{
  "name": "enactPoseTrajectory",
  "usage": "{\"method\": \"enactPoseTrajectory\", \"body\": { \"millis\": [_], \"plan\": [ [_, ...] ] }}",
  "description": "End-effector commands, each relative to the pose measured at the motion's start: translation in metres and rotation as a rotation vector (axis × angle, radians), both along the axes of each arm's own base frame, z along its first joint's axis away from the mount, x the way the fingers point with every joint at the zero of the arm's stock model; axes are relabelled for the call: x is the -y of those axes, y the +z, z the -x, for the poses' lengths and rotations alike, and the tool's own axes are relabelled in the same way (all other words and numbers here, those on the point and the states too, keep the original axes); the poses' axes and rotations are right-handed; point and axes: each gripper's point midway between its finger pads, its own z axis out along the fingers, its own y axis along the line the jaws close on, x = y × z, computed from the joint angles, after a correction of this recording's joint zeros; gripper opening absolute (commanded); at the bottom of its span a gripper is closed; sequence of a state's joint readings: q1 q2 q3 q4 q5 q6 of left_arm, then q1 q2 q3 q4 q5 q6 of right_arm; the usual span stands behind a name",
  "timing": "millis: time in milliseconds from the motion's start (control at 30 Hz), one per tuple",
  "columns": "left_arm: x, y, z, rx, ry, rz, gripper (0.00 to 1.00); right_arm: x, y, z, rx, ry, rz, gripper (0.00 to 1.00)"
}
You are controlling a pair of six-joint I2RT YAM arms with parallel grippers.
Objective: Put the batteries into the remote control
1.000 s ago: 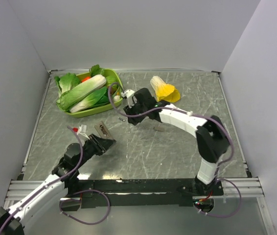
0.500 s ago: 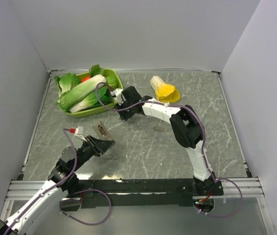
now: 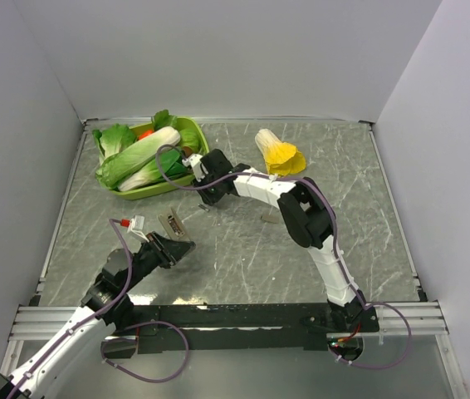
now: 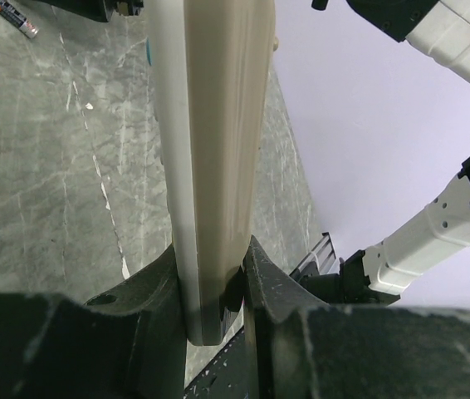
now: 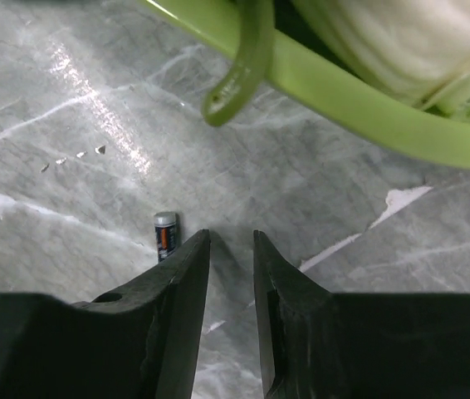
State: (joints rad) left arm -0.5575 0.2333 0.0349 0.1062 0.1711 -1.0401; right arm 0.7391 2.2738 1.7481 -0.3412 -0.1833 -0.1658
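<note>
My left gripper is shut on the remote control, a slim white and beige bar that is held up off the table at the near left. In the left wrist view the remote control runs edge-on between the fingers of the left gripper. My right gripper is down at the table by the green tray's corner, jaws a little apart with only bare table between them. One battery lies just outside its left finger. A flat beige piece, probably the remote's battery cover, lies further right.
A green tray of toy greens stands at the back left, its rim right in front of the right gripper. A yellow-and-white toy cabbage lies at the back centre. Walls close in the table on three sides.
The right arm has folded and its gripper has moved left and down toward the tray corner, jaws narrowing. The left gripper has shifted slightly with the remote control in it.
</note>
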Motion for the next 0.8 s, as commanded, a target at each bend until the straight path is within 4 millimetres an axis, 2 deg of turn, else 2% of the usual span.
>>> {"method": "enactPoseTrajectory", "body": {
  "millis": [0,133,200,233,267,333,367,400,433,500,600,767],
  "plan": [
    [0.002,0.011,0.001,0.042,-0.017,0.017,0.01,-0.006,0.001,0.005,-0.001,0.013,0.003,0.35],
    [0.002,0.012,0.002,0.041,-0.019,0.02,0.01,-0.004,0.01,0.008,0.005,-0.011,-0.014,0.35],
    [0.001,0.013,0.002,0.042,-0.014,0.019,0.01,-0.007,0.032,0.006,0.034,-0.019,-0.06,0.37],
    [0.0,0.015,0.002,0.046,-0.013,0.021,0.01,-0.007,0.034,0.011,0.032,-0.015,-0.066,0.38],
    [0.0,0.016,0.002,0.051,-0.008,0.022,0.01,-0.008,0.049,0.012,0.044,-0.017,-0.097,0.4],
    [-0.001,0.018,0.002,0.054,-0.005,0.026,0.01,-0.01,0.057,0.016,0.051,-0.014,-0.129,0.43],
    [-0.001,0.019,0.002,0.058,-0.005,0.026,0.01,-0.014,0.069,0.019,0.054,-0.008,-0.165,0.44],
    [-0.001,0.02,0.002,0.059,-0.004,0.027,0.01,-0.014,0.068,0.024,0.047,-0.002,-0.174,0.47],
    [-0.002,0.021,0.003,0.062,-0.004,0.026,0.01,-0.019,0.078,0.026,0.061,0.007,-0.204,0.49],
    [-0.002,0.024,0.003,0.067,-0.004,0.03,0.01,-0.026,0.078,0.036,0.056,0.037,-0.217,0.54],
    [-0.003,0.03,0.004,0.08,-0.004,0.036,0.01,-0.031,0.075,0.039,0.07,0.044,-0.204,0.59],
    [-0.003,0.032,0.006,0.082,-0.01,0.034,0.01,-0.029,0.052,0.03,0.078,0.001,-0.151,0.57]
  ]
}}
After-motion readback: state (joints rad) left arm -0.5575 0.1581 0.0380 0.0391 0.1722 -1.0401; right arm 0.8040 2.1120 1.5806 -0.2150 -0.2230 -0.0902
